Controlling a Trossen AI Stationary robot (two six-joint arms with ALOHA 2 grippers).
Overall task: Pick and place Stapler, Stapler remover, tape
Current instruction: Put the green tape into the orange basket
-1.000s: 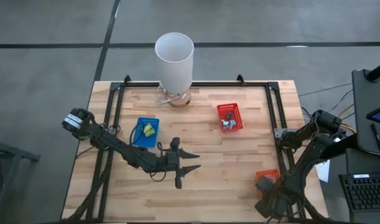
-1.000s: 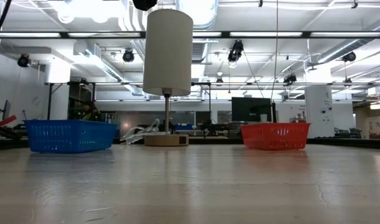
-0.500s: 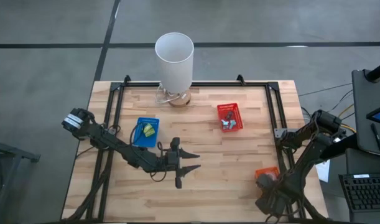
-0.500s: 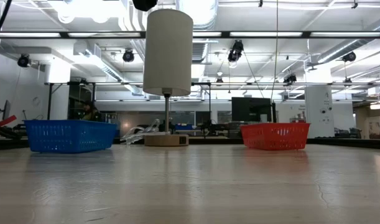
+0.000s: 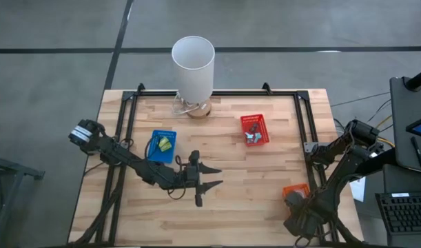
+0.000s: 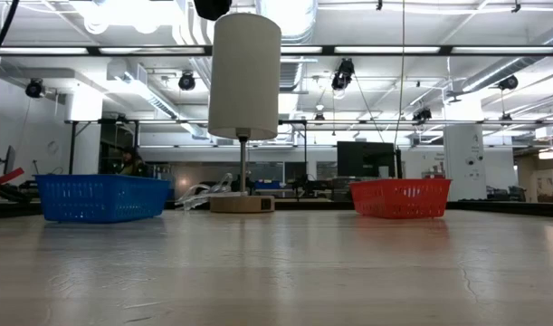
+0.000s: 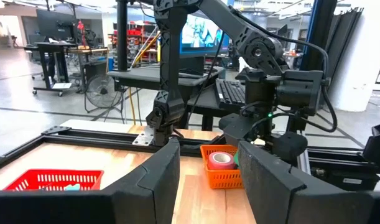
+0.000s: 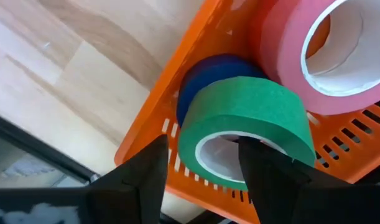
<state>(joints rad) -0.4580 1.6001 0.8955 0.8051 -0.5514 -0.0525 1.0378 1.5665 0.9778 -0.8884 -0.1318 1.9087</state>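
High view: the left gripper [image 5: 209,184] hangs over the middle of the wooden table [image 5: 265,193], fingers spread wide and holding nothing. The right gripper [image 5: 298,222] is at the table's near right corner, right over an orange basket [image 5: 295,192]. A blue basket [image 5: 162,146] holds a yellow-green piece, a red basket [image 5: 254,129] holds small grey things, and a white lamp [image 5: 193,67] stands at the far edge.

Low view: blue basket [image 6: 101,197] on one side, red basket [image 6: 401,196] on the other, lamp [image 6: 244,77] between them — neither arm shows here.

Left wrist view: the left fingers [image 7: 157,177] stand well apart and empty; beyond them a pink tape roll [image 7: 220,159] sits in the orange basket [image 7: 218,177], with the right arm [image 7: 264,93] over it.

Right wrist view: the right fingers [image 8: 143,168] are parted around the green tape [image 8: 247,128] — whether they press on it I cannot tell. Green, blue tape [image 8: 208,78] and pink tape [image 8: 326,56] all lie inside the orange basket [image 8: 162,134].
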